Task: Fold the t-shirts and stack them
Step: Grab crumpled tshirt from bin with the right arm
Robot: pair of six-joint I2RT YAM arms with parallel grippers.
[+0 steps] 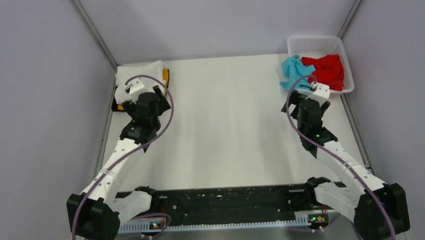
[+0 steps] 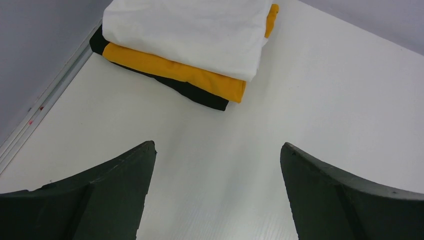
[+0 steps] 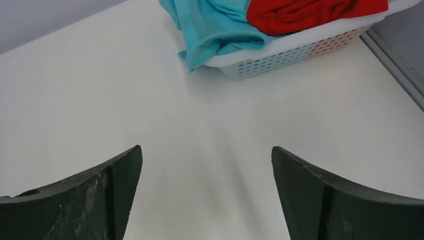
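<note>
Three folded t-shirts lie stacked at the table's far left corner: a white one [image 2: 190, 30] on top, a yellow-orange one [image 2: 175, 70] under it and a black one [image 2: 200, 95] at the bottom. My left gripper [image 2: 217, 145] hangs open just short of this stack [image 1: 140, 73], holding nothing. A crumpled turquoise t-shirt [image 3: 210, 25] spills over the left rim of the white basket [image 3: 300, 55], and a red t-shirt [image 3: 300, 12] lies bunched inside. Facing that basket, my right gripper [image 3: 206, 147] stands open and empty over bare table, a short way in front of the turquoise t-shirt [image 1: 296, 72].
The white mesh basket [image 1: 318, 41] sits in the far right corner against the wall. Grey walls close in the table on the left, right and back. A black rail [image 1: 224, 198] carrying both arm bases runs along the near edge.
</note>
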